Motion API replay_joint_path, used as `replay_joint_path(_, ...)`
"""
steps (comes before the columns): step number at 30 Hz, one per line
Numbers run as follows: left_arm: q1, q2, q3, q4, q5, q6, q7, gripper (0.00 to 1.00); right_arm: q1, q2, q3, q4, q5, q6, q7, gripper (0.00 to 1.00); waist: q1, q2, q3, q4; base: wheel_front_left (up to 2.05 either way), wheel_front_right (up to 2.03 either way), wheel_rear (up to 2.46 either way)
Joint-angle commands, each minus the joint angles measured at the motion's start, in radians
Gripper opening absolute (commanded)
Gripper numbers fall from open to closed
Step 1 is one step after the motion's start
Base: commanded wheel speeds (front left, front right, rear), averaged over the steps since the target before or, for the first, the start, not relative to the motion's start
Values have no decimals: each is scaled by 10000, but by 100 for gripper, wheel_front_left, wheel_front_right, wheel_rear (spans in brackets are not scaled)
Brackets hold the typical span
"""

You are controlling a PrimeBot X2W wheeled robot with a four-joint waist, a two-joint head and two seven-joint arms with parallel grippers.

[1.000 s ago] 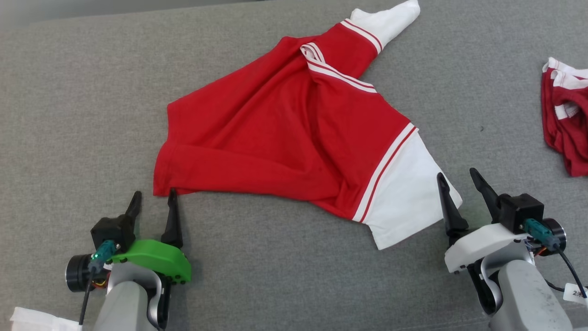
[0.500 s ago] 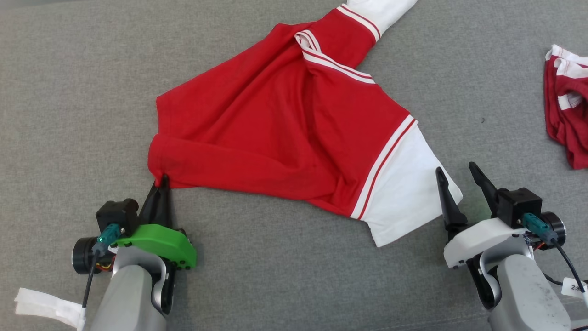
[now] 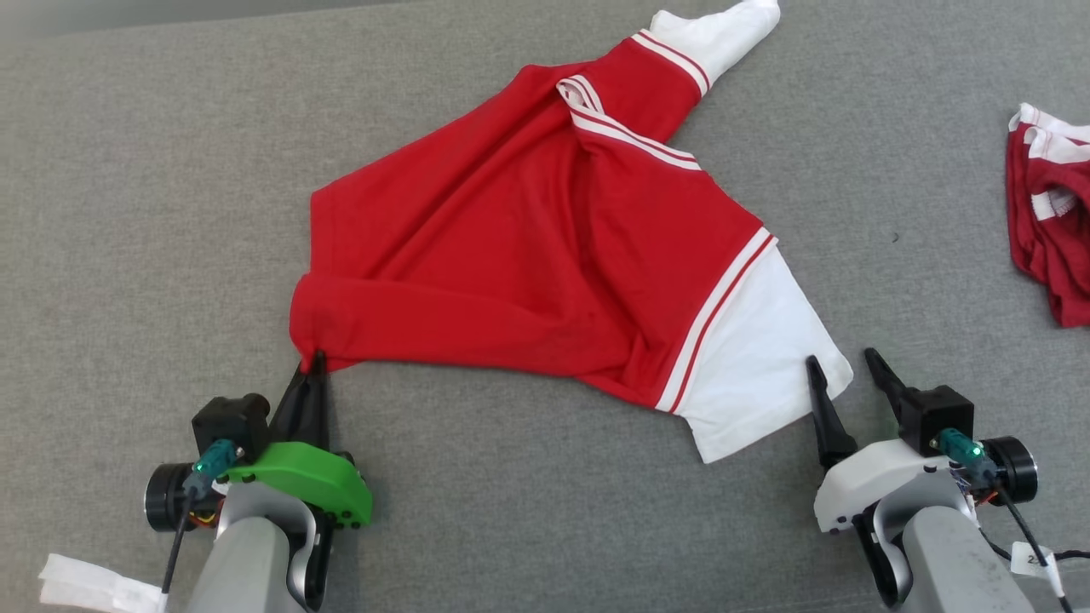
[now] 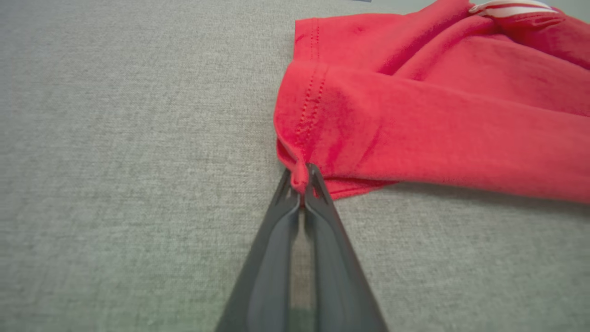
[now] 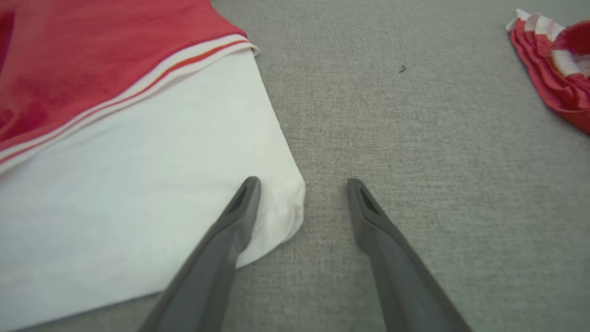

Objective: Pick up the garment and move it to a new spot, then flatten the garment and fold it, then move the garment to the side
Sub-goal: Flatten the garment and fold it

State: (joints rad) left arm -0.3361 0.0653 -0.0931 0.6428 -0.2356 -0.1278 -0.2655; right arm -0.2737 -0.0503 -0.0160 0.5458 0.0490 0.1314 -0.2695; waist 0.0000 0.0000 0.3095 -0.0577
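Observation:
The garment [image 3: 528,255] is a red shirt with white striped sleeves, lying crumpled on the grey surface. My left gripper [image 3: 313,362] is shut on the garment's near left hem corner [image 4: 299,173], pinching a small fold of red cloth between its fingertips. My right gripper [image 3: 843,362] stands open at the white sleeve's [image 5: 152,184] end; one finger [image 5: 239,207] lies over the sleeve's corner and the other finger [image 5: 364,207] rests over bare grey surface beside it.
A second red and white cloth [image 3: 1052,247] lies bunched at the right edge, also seen in the right wrist view as a cloth [image 5: 553,74]. A white scrap [image 3: 85,583] sits at the lower left. Grey fabric surface [image 3: 128,213] stretches around the garment.
My left gripper closed from open onto the hem corner, puckering the cloth. My right gripper drew slightly back toward me along the sleeve. The camera shifted a little.

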Motion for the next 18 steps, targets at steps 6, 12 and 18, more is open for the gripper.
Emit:
replay_joint_path(6, 758, -62, -43, -384, -96, -43, 23, 0, 651, -9, 378, 375, 560, -13, 123, 0, 0, 0, -631, 200, 0, 0, 0)
replay_joint_path(12, 1474, -117, 333, -1895, -481, -35, 15, 0, 597, -22, 163, -1393, 2047, -14, 53, 0, 0, 0, -1378, 303, 0, 0, 0)
replay_joint_path(18, 1699, -122, 220, -3737, -747, -35, 15, 0, 225, -29, -38, -3060, 3663, -16, 53, 0, 0, 0, -2148, 419, 0, 0, 0)
